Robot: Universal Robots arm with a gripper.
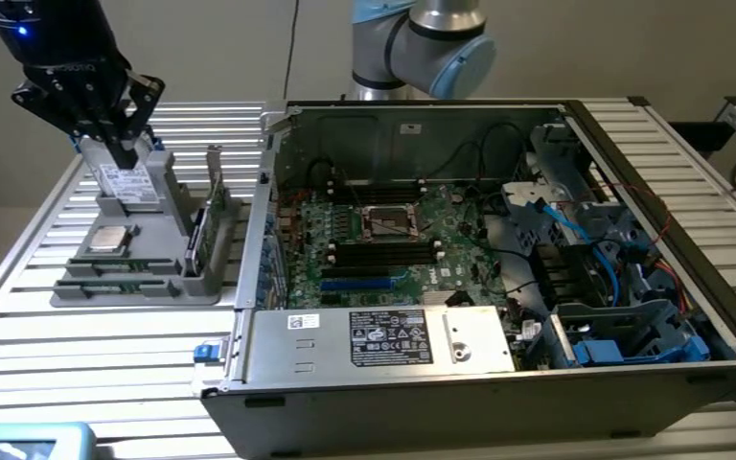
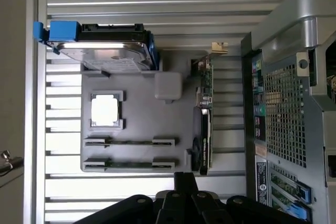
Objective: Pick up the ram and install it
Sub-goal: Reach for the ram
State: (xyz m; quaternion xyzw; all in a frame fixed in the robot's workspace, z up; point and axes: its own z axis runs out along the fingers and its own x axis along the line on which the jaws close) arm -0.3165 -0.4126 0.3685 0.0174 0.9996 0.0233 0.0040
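Two ram sticks lie in the slots at the near end of a grey parts tray (image 1: 202, 273): ram (image 1: 123, 267) and a second ram (image 1: 110, 285). In the wrist view they are the thin green strips, ram (image 2: 129, 141) and ram (image 2: 129, 164). My gripper (image 1: 126, 156) hangs above the tray's far end, over the hard drive (image 1: 131, 184), well clear of the sticks. Its fingers are shut together with nothing between them. In the wrist view the gripper (image 2: 185, 182) sits just off the tray's edge nearest the ram.
The tray also holds a silver processor chip (image 2: 105, 111) and an upright green expansion card (image 2: 206, 119). An open computer case (image 1: 253, 374) stands at the exterior view's right of the tray, motherboard (image 1: 381, 240) exposed with dark memory slots (image 1: 375, 252). Slatted metal table (image 1: 74, 355) underneath.
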